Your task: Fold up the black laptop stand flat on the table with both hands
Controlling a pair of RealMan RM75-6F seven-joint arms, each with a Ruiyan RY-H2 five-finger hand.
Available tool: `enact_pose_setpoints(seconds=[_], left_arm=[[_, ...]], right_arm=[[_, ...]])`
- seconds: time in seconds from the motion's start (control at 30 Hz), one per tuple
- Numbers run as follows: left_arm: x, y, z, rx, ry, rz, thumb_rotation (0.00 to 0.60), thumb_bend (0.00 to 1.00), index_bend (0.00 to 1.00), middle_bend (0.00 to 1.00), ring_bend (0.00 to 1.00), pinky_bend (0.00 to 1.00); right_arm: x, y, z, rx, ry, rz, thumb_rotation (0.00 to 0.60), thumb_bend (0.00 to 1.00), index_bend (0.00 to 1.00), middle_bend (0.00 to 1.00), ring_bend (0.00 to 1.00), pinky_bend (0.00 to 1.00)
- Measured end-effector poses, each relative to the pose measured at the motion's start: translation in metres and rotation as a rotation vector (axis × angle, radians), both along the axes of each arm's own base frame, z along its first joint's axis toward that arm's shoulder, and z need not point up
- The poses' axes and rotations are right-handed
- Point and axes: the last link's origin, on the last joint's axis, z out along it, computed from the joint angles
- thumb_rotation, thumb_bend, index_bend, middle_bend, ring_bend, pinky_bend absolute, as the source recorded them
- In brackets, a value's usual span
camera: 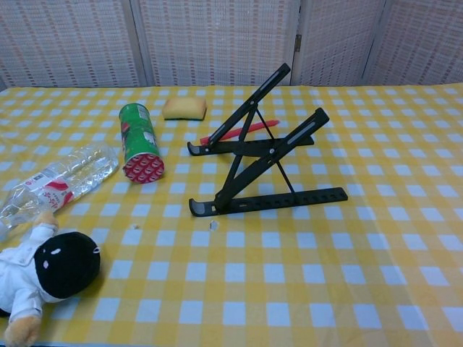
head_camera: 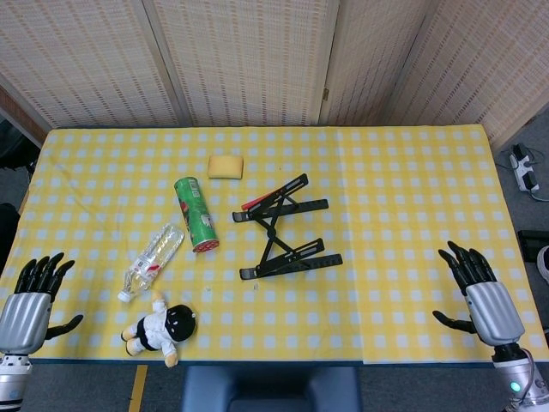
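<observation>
The black laptop stand [head_camera: 280, 227] stands unfolded in the middle of the yellow checked table, its two support arms raised; the chest view shows the stand [camera: 260, 155] propped up on its two base bars. My left hand [head_camera: 28, 302] hovers at the near left corner, fingers spread, holding nothing. My right hand [head_camera: 482, 297] is at the near right edge, fingers also spread and empty. Both hands are far from the stand and appear only in the head view.
A green snack can [head_camera: 196, 213] lies left of the stand, with a clear plastic bottle [head_camera: 153, 260] and a plush doll [head_camera: 161, 327] nearer the front left. A yellow sponge [head_camera: 226, 166] sits behind. A red pen [camera: 239, 132] lies under the stand's far bar.
</observation>
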Motion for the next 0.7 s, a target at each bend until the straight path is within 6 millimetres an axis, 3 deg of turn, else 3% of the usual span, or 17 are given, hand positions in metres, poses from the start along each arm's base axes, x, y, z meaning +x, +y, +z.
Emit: enact_pose_setpoints(seconds=[0.37,0.63,0.7], left_arm=[[0.002,0.0,-0.001,-0.012,0.002,-0.006,0.6,0.14,0.16,0.1,0.06,0.0],[0.005,-0.001,-0.001,-0.02,0.006,-0.011,0.6,0.14,0.17,0.1,0.06,0.0],[0.005,-0.001,-0.001,-0.02,0.008,-0.013,0.6,0.14,0.17,0.1,0.06,0.0]], right_arm=[[0.012,-0.033,-0.033,0.207,-0.164,0.002,0.6,0.16,0.0,0.0,0.0,0.0],[0.031,-0.063,-0.064,0.387,-0.413,-0.018,0.6,0.16,0.0,0.0,0.0,0.0],[0.036,-0.071,-0.074,0.439,-0.482,-0.027,0.6,0.21,0.0,0.0,0.0,0.0]])
